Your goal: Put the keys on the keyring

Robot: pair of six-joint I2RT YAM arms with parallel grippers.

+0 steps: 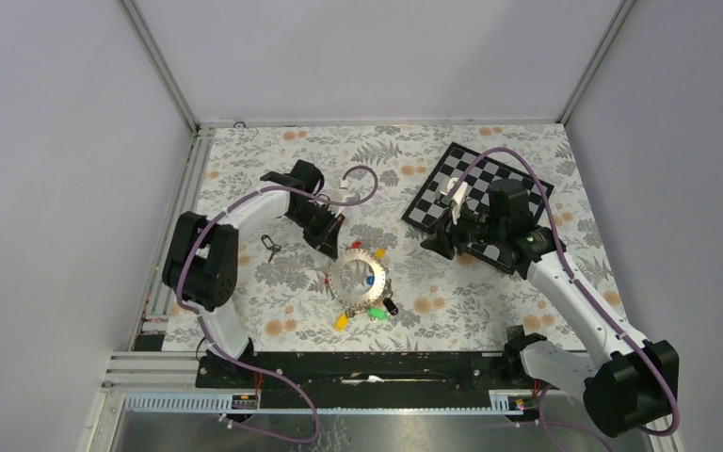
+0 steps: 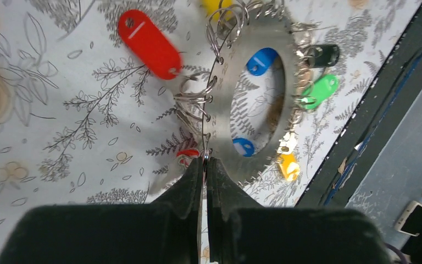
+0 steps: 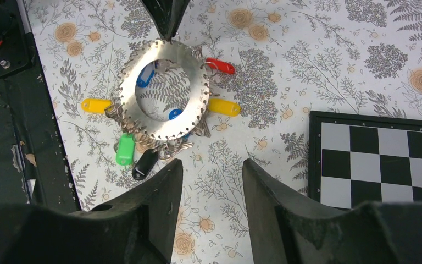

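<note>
Though contact partly hidden, left tool (image 2: pixel 205 165) seemingly clamped on keyring (image 2: pixel 225 88) rim; right tool (image 3: pixel 212 165) agape, apart.

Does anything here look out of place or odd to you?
One small dark key lies alone on the table, left of the ring, while the coloured keys cluster around that ring.

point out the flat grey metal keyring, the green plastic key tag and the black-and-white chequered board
flat grey metal keyring (image 3: pixel 167 48): right wrist view, top band of the ring
green plastic key tag (image 3: pixel 125 149): right wrist view, middle of the tag
black-and-white chequered board (image 3: pixel 379 159): right wrist view, its chequered face
</note>
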